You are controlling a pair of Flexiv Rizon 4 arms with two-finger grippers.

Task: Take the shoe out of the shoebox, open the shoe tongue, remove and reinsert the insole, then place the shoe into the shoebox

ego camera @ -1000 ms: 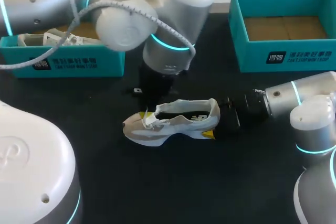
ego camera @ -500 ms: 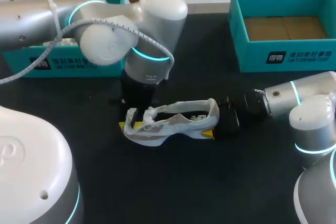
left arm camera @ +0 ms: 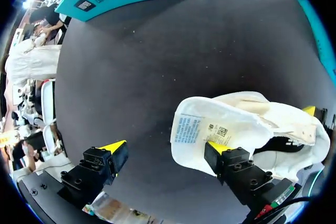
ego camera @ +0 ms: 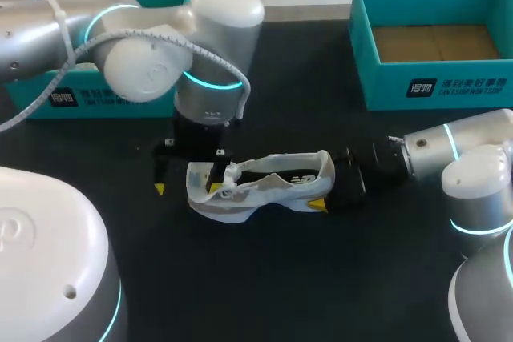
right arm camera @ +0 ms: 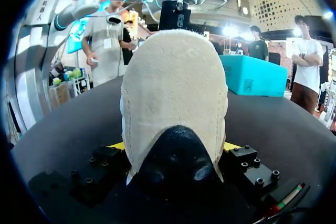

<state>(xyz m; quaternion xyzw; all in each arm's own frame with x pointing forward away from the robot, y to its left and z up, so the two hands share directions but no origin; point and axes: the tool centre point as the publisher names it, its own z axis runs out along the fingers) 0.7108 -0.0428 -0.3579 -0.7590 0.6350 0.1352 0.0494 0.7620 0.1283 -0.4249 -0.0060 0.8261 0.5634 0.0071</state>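
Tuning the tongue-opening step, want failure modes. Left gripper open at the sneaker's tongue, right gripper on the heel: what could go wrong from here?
1. The left gripper is open, with only one finger against the tongue. On a pull, the tongue could slip off instead of folding open.
2. The right gripper clamps only the heel. Force at the tongue might twist or drag the sneaker out of that hold.

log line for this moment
shoe on table | right gripper shut on heel | left gripper open, one finger against tongue
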